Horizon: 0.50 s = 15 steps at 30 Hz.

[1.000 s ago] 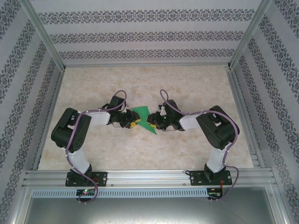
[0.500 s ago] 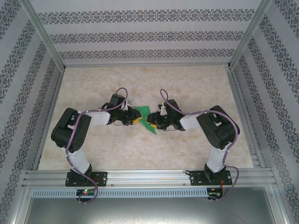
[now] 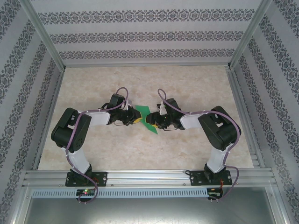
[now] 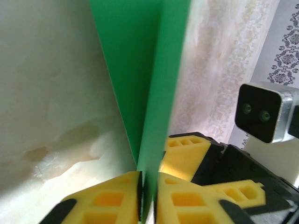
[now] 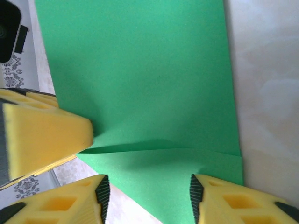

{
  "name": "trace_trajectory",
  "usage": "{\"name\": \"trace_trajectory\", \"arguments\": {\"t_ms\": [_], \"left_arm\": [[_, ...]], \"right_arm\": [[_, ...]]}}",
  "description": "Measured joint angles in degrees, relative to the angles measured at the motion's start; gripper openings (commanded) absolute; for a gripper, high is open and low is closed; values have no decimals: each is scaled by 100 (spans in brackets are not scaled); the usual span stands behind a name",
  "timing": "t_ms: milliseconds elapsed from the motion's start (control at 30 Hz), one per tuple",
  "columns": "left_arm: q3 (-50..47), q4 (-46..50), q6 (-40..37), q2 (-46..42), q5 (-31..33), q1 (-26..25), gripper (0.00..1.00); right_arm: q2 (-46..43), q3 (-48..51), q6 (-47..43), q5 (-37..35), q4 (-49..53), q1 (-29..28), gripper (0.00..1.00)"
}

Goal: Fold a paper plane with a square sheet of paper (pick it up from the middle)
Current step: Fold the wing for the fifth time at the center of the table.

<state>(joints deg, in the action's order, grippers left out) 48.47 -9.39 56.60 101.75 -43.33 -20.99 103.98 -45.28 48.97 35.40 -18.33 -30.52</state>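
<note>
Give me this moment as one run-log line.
left gripper: shut on green paper | right gripper: open, jaws either side of its edge | paper: creased

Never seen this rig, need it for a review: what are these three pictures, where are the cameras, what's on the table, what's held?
Two robot arms are bolted at the table's near edge. The wide picture comes from a fixed camera above and behind them; the close-ups come from a camera on each wrist, looking along its yellow fingers. The green paper, already folded, sits between the two arms. The left gripper is pinched shut on a paper edge. The right gripper has its jaws apart, the paper lying across the gap, unclamped.
</note>
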Motion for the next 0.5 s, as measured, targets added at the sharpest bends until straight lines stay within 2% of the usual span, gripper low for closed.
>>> {"name": "trace_trajectory", "arguments": {"t_ms": [100,267,500], "left_arm": [[0,33,-24,0,0,0,10],[17,240,-17,0,0,0,10],[140,520,33,0,-15,0,9]], "right_arm": [[-153,0,-293,-179,155,4,61],[-682,59,-1222,-949,367,-138,59],[-1213,210,-2841,-2205,348,-876,61]]}}
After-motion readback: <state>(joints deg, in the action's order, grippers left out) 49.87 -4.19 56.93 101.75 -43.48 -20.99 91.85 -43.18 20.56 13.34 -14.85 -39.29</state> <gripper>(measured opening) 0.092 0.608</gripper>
